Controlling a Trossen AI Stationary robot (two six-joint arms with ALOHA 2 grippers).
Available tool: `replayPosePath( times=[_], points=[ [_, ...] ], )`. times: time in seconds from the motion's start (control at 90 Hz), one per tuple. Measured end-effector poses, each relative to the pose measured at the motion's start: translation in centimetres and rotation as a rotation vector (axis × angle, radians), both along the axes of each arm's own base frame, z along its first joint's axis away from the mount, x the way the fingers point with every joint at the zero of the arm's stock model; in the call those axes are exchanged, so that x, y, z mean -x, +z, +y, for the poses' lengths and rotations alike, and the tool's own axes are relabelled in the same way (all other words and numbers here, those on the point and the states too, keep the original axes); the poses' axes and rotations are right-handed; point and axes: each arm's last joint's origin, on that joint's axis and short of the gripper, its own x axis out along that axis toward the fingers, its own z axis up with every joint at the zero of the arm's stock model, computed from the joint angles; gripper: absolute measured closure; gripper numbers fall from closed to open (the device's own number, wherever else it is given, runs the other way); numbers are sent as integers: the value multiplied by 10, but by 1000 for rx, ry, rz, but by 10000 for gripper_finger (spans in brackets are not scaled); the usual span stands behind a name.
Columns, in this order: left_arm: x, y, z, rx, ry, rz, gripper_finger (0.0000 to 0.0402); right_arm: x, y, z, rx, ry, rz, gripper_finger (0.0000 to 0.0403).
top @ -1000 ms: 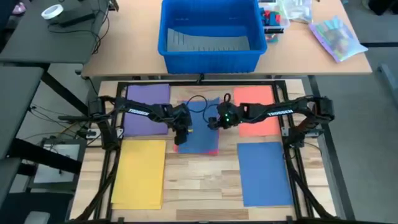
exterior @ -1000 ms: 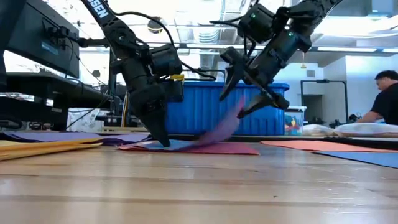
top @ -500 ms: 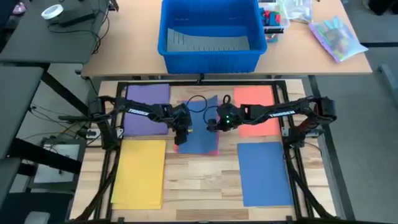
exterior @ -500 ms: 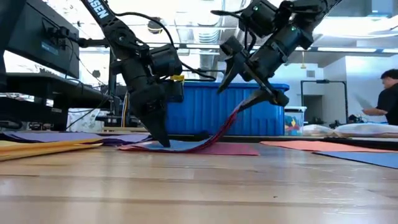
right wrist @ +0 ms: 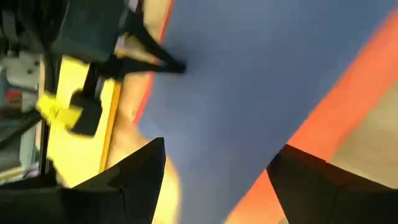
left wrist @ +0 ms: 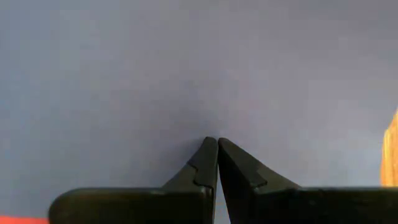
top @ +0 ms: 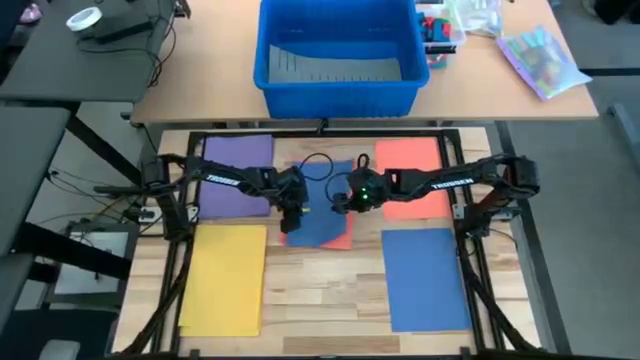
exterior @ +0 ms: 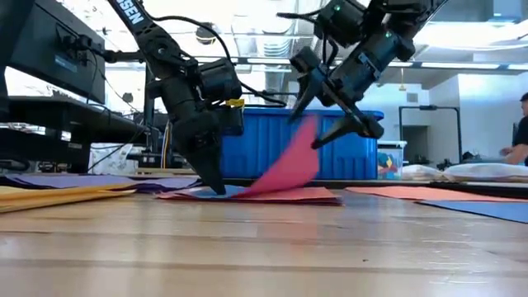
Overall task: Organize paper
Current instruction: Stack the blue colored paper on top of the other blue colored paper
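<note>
At the table's middle a blue sheet [top: 320, 215] lies on a red-pink sheet [exterior: 289, 169]. My left gripper [top: 290, 222] stands shut on the pile's left part. The pile's right side curls up off the table toward my right gripper [exterior: 304, 132], which hangs open above it. In the right wrist view the blue sheet [right wrist: 249, 81] and an orange-red strip [right wrist: 329, 93] run between the spread fingers. My left gripper presses its shut fingertips [left wrist: 216, 142] down on the blue sheet's left part [left wrist: 211, 93], slanting down from above; that part lies flat on the table. My right gripper has the raised edge [exterior: 309, 124] between its open fingers; whether a finger touches it, I cannot tell.
Sheets lie around the pile: purple [top: 238, 180] far left, yellow [top: 225, 280] near left, orange-red [top: 415, 180] far right, blue [top: 425, 280] near right. A blue bin [top: 335, 90] and a clear bag [top: 540, 55] sit on the far table. A person [exterior: 518, 132] shows at the right.
The pile's right side has curled up higher off the table, and the red-pink sheet's face now stands toward the low camera, while its left part stays pinned. My right gripper has risen a little and stayed open.
</note>
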Motion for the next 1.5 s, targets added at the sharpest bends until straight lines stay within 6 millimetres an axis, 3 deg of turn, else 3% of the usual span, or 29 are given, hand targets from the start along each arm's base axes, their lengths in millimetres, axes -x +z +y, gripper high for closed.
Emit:
replayPosePath(
  times=[0.156,0.267,0.633,0.944,1.5],
  points=[
    [0,0,0,3,5,1,402,-4,-13,1,-5,3,37,148],
    [0,0,0,9,16,4,402,-7,-11,1,6,9,5,148],
    [0,0,0,1,1,4,402,-3,11,3,29,31,-47,148],
    [0,0,0,1,0,4,402,-12,34,9,6,120,-92,148],
    [0,0,0,1,0,4,402,-6,24,8,22,140,24,148]
  ],
)
